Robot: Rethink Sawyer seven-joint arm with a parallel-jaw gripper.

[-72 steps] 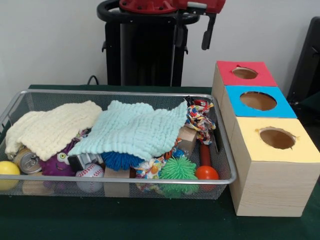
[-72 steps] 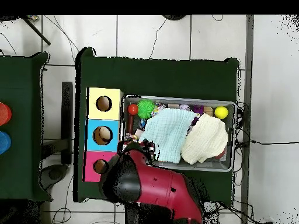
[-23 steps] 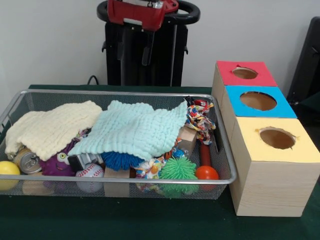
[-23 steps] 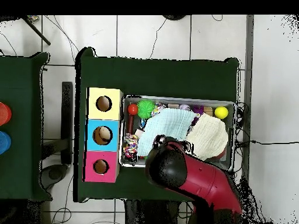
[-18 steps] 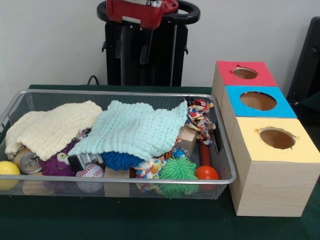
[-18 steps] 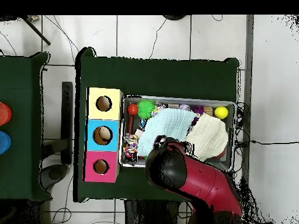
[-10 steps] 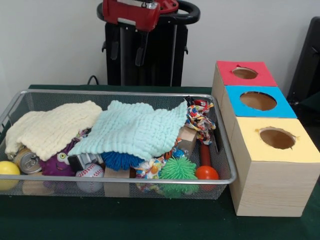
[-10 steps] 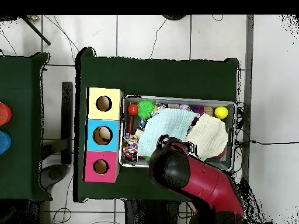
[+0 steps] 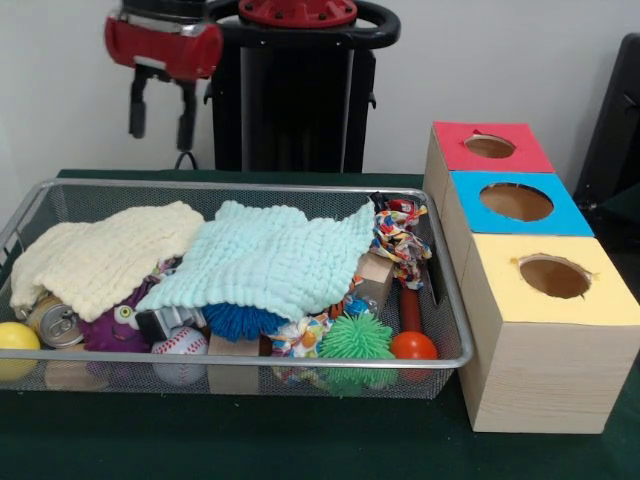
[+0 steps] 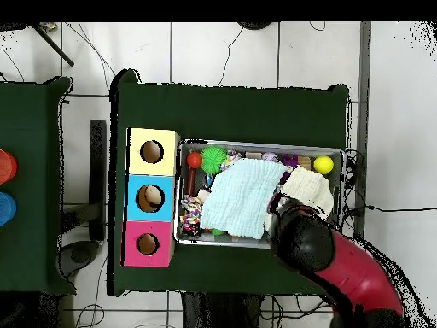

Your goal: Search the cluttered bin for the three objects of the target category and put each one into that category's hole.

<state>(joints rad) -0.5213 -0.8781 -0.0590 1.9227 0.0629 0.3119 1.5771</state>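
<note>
The bin point(image 9: 250, 365) is a wire basket on the green counter point(image 9: 300, 450), and it is full of toys and cloths. The claw point(image 9: 160, 118) hangs high over the bin's far left corner. Its two fingers point(image 9: 137, 110) point down with a gap between them, and nothing is in them. In the view from above, the red arm point(image 10: 341, 273) covers the corner of the bin by the cream cloth.

Under the claw lies a cream cloth point(image 9: 105, 255). Just beside it is a light blue cloth point(image 9: 275, 255), and the two cloths do not overlap. A blue spiky ball point(image 9: 240, 320) peeks out from under the blue cloth. Along the front of the bin sit a yellow ball point(image 9: 17, 337), a can point(image 9: 55, 322), a purple toy point(image 9: 115, 325), a baseball point(image 9: 180, 345), a green spiky ball point(image 9: 357, 338) and an orange ball point(image 9: 413, 346). A rope toy point(image 9: 400, 240) of many colours lies at the bin's right end.

Just beside the bin on the right stand three wooden boxes in a row, touching each other. The red box point(image 9: 490, 148) is farthest back, the blue box point(image 9: 515, 205) is in the middle, and the yellow box point(image 9: 550, 280) is in front. Each one has a round hole in its top.
</note>
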